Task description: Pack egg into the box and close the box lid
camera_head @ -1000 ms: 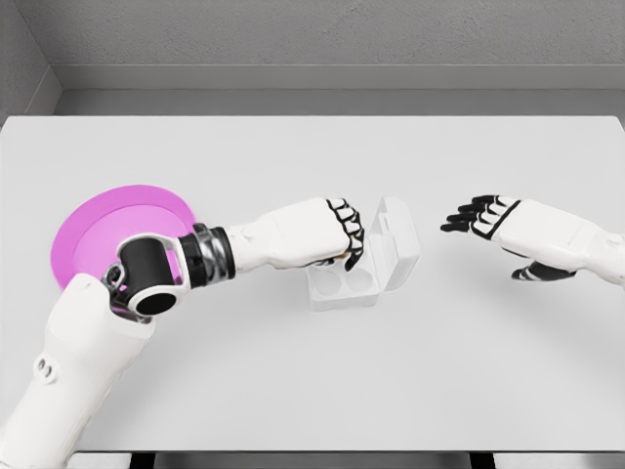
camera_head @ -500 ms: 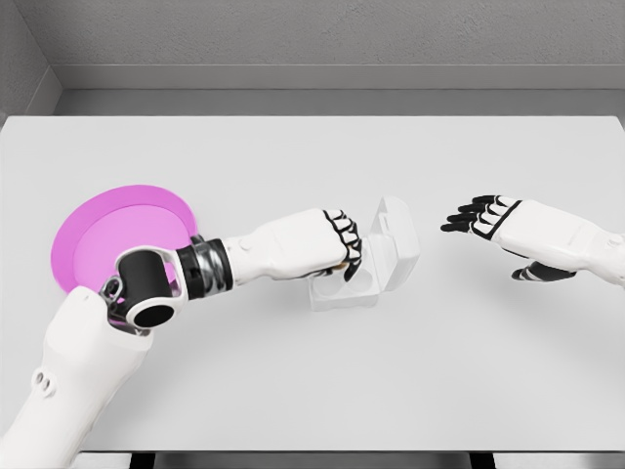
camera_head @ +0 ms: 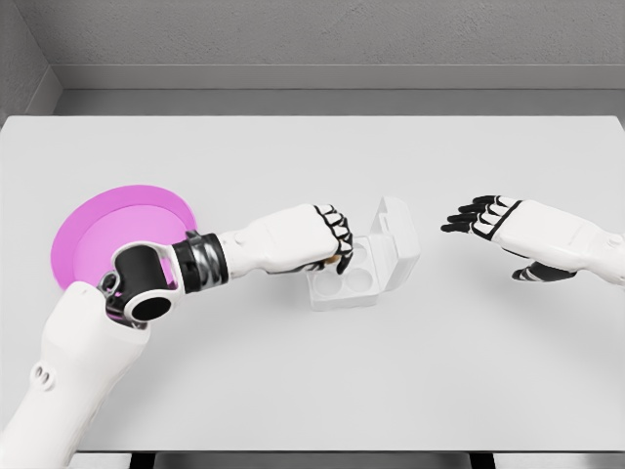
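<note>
Centrally on the white table (camera_head: 312, 391) sits the small white plastic egg box (camera_head: 361, 269) — lid upright, round cups seemingly vacant. Left hand (camera_head: 317, 239), fingers curled, covers its left edge; a bit of the brown egg shows under the fingers. Right hand (camera_head: 493, 220) hovers spread, holding nothing — round pink plate (camera_head: 98, 230) far left.

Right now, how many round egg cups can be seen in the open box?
2 show clearly: one toward the back and one nearer the front right of the box. A third seems to show at front left; the left hand may hide more.
</note>
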### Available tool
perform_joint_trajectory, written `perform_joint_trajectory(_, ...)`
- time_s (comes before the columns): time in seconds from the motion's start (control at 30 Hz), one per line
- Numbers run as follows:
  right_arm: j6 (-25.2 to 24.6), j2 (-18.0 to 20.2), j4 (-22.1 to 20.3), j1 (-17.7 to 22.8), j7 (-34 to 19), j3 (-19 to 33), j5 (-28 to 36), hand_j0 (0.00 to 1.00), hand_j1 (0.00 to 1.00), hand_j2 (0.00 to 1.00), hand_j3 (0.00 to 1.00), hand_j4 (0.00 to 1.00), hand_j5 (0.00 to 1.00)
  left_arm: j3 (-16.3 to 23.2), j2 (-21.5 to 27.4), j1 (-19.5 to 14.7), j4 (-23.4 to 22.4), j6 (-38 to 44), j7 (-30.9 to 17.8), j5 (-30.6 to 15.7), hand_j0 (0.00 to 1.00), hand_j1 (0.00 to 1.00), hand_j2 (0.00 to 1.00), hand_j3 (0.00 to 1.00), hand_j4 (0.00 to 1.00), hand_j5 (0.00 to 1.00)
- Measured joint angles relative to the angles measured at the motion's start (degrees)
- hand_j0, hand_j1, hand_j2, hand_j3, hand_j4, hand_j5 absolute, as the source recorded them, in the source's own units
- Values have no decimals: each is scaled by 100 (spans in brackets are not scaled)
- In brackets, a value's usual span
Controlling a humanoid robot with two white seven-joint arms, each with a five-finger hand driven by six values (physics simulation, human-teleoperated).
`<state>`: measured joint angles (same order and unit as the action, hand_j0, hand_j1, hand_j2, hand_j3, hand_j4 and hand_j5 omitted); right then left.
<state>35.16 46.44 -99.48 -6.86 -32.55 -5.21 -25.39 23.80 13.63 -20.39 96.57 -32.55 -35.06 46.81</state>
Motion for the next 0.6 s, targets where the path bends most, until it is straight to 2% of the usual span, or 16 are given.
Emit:
perform_joint_trajectory(0.27, 0, 8, 0, 0, 0, 2, -1, 100, 100, 100, 100, 100, 100, 51, -137, -141, -303, -26, 0, 6, 35, 35, 35, 35, 35, 35)
perform_joint_trajectory(0.5, 0, 5, 0, 0, 0, 2, -1, 100, 100, 100, 100, 100, 100, 80, -260, -202, -377, -35, 0, 20, 35, 35, 35, 35, 35, 35)
perform_joint_trajectory(0.6, 0, 2, 0, 0, 0, 2, -1, 100, 100, 100, 100, 100, 100, 83, -281, -202, -383, -38, 0, 20, 40, 40, 40, 40, 40, 40)
